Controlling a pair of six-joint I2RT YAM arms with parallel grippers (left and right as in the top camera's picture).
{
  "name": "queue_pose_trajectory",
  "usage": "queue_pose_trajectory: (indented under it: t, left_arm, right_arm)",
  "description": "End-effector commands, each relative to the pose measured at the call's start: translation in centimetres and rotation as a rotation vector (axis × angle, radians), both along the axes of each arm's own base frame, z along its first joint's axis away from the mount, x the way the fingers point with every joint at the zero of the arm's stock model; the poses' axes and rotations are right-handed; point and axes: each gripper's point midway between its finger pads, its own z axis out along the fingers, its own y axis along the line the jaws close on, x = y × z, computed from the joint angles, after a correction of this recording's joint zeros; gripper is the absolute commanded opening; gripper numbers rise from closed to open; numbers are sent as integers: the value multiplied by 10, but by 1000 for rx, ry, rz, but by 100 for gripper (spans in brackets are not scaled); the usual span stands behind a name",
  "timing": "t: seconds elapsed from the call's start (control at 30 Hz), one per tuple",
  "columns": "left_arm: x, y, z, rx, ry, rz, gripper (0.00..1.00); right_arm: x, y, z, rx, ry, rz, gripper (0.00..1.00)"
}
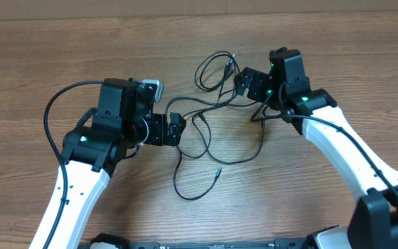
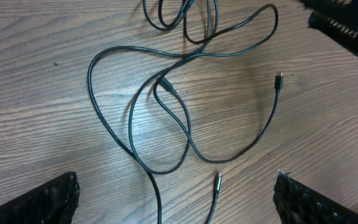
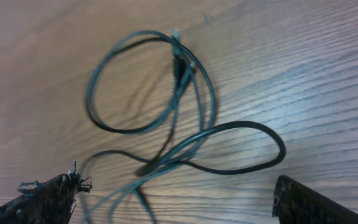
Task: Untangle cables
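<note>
Several thin black cables (image 1: 206, 131) lie loosely looped and crossing on the wooden table between my arms. A plug tip (image 1: 218, 170) lies at the front and another (image 1: 228, 67) at the far loop. My left gripper (image 1: 176, 129) is open, just left of the loops; in the left wrist view the cables (image 2: 166, 99) and a plug tip (image 2: 217, 178) lie between its fingers (image 2: 179, 205). My right gripper (image 1: 246, 83) is open at the far right of the tangle; in the right wrist view the loops (image 3: 179, 106) lie ahead of its fingers (image 3: 179, 199). Neither gripper holds anything.
The wooden table (image 1: 47, 55) stretches all round. Thicker black cables (image 1: 50, 111) fixed to the arms run along the left arm and the right arm (image 1: 351, 138). A dark bar (image 1: 213, 243) runs along the front edge.
</note>
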Motion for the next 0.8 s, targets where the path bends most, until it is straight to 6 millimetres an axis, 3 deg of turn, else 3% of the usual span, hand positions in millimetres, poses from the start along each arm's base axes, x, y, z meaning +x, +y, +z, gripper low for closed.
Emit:
queue_pose_trajectory:
  t: [0.0,0.23,0.77]
  left_arm:
    - [2,0,8,-18,-14,10,100]
    - [2,0,8,-18,-14,10,100]
    - [2,0,8,-18,-14,10,99]
  right_arm:
    - [3,-2,-27,-68,42,28,100]
    - [5,0,-78,-91,140,34,100]
    - [9,6,-80,-73,128,52,100]
